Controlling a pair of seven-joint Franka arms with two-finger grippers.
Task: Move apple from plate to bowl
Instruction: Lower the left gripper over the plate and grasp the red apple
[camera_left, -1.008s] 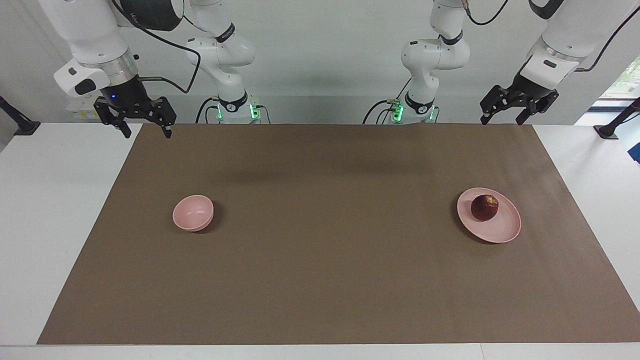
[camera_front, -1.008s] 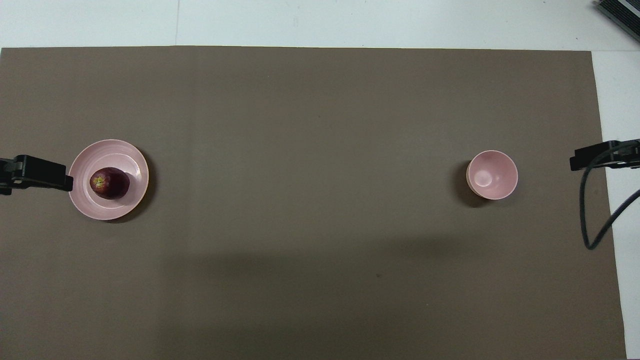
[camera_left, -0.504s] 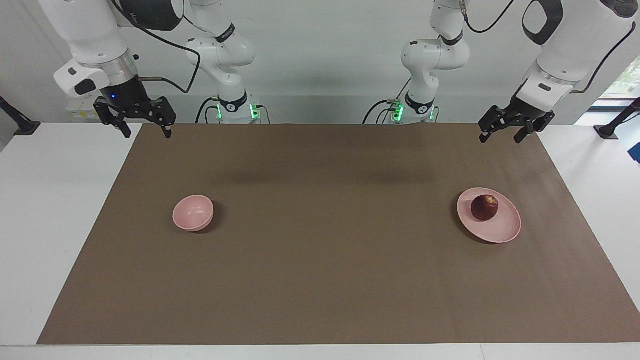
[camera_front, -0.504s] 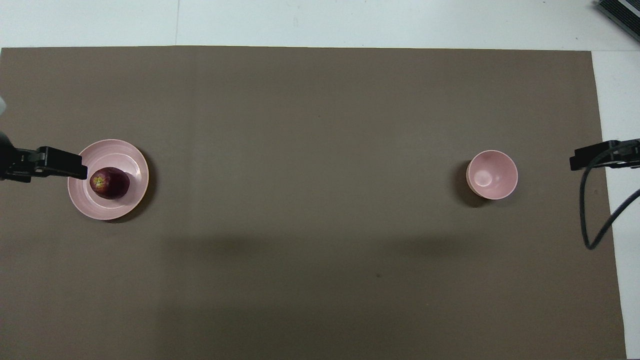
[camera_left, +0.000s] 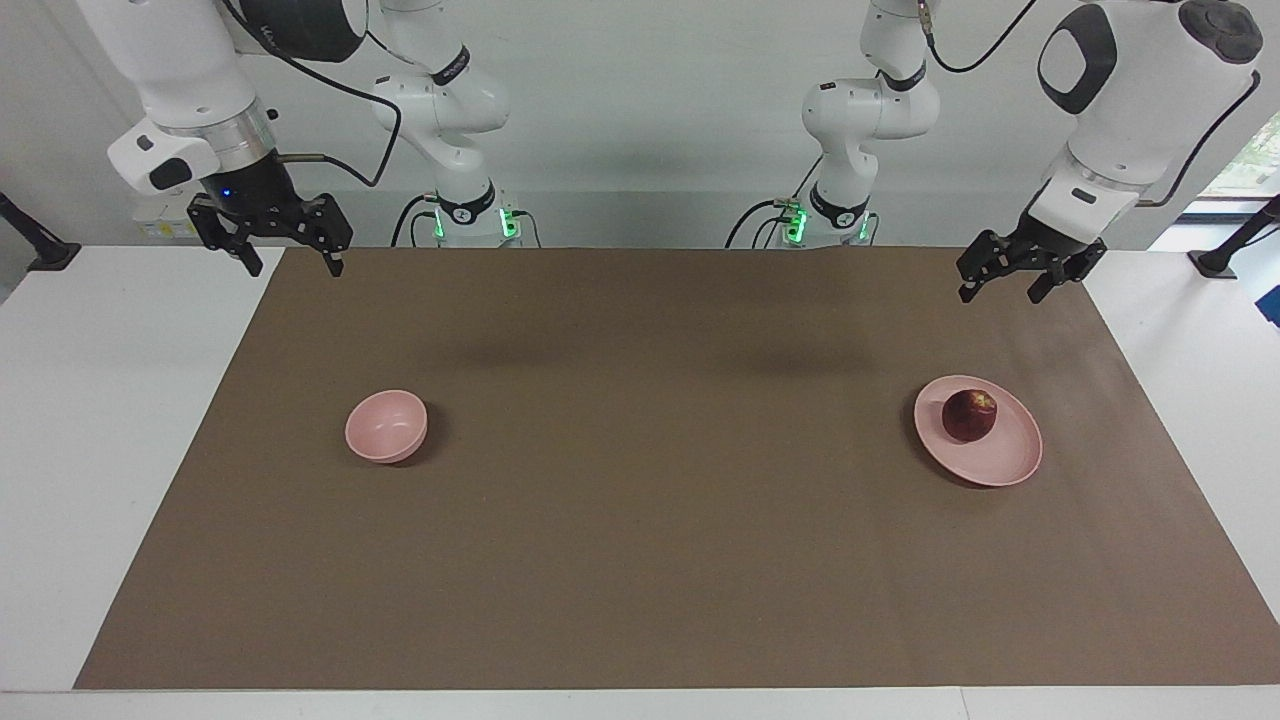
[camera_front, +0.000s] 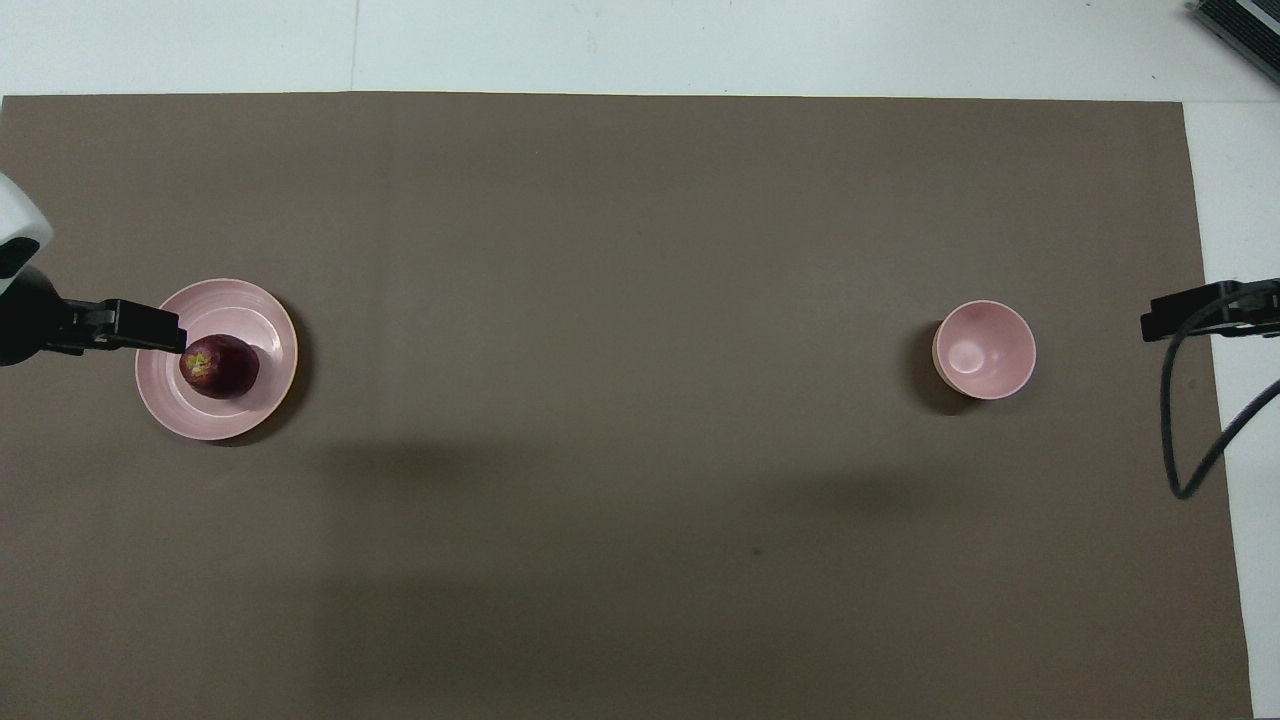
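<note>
Three task items were on the brown mat (camera_left: 640, 560), all placed here by reference to the plate (camera_left: 1010, 462).

Item 1, apple (camera_left: 969, 415): it sat on the plate, off-centre toward the robots' edge of it, stalk end up in the overhead view, free of any grip.

Item 2, plate: it lay flat toward my left arm's end of the mat, bare except for the apple.

Item 3, bowl (camera_left: 386, 426): it stood upright and empty, well apart from the plate, toward my right arm's end; the apple belonged there and had not yet started its trip.

My left gripper (camera_left: 1002, 282): it hung in the air over the mat near the plate, by its outer edge, well above the apple, fingers spread and holding nothing. I judged that spread suited the round fruit, since the jaws must pass around it before closing.

My right gripper (camera_left: 291, 262): it was raised over the mat's side edge, well apart from the plate, also spread and holding nothing. That arm waited, nearer the bowl's end.
</note>
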